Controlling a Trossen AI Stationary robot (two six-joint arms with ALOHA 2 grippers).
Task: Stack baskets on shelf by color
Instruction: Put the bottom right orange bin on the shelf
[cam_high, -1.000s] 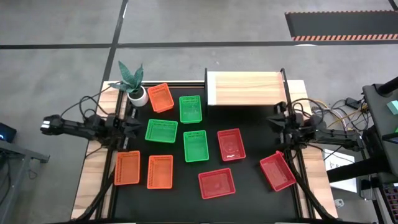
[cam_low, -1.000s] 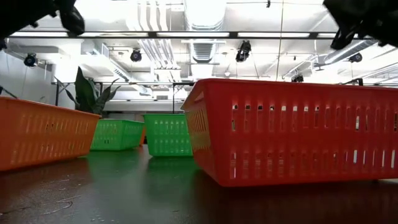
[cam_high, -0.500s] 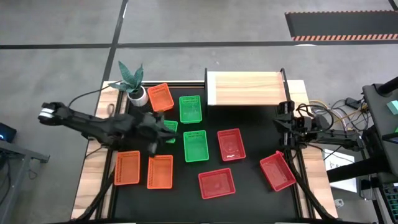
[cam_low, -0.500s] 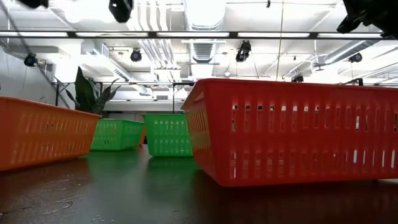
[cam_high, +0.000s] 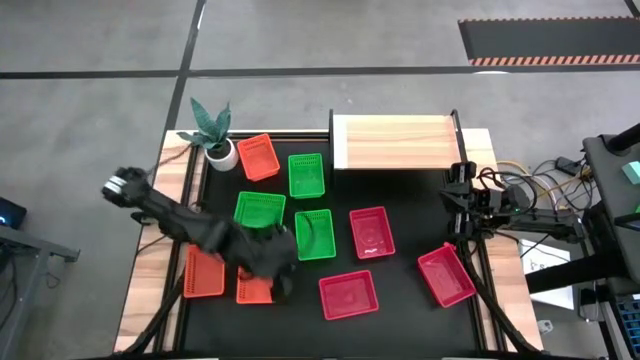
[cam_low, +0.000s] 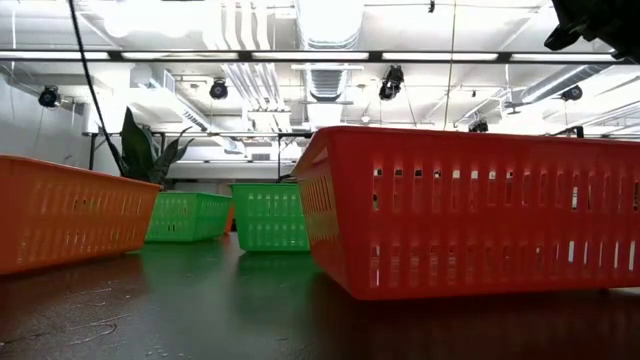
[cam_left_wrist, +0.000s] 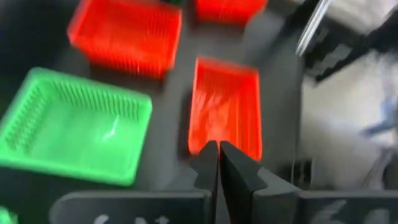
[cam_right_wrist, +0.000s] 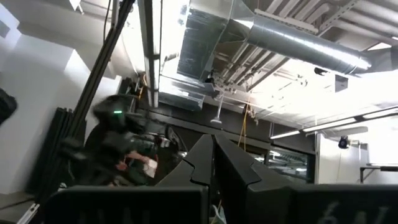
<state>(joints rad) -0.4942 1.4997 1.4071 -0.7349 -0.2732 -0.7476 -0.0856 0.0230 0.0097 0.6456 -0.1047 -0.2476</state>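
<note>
The left gripper (cam_left_wrist: 217, 148) hangs over the middle of the table (cam_high: 225, 330) with its two fingers pressed together and nothing between them. Directly under the wrist, and partly hidden by it in the high view, is an orange basket (cam_high: 250, 290); a second orange one (cam_high: 205, 270) sits just beside that, back toward the arm's base.

Straight ahead of the fingertips is a red basket (cam_left_wrist: 227, 115), apart from them. Its long axis runs roughly in line with the way the fingers point, so its near short wall faces the tool. To one side of the gripper, close by, is a green basket (cam_left_wrist: 74, 127), and beyond that another red basket (cam_left_wrist: 127, 34).

The choice of that first red basket is only a guess. If it holds, the move turns on this line-up. The fingers would have to spread first, then close over the near short rim. The left arm is clearly the nearer one.

Farther off, the shelf (cam_high: 395, 142) stands bare at the table's far side, well apart from this gripper and much closer to the other arm. All nine baskets are on the tabletop, so no stacking shows yet.

The right gripper (cam_right_wrist: 213, 149) waits at the table's edge beside the shelf, fingers together, empty and pointing up.
</note>
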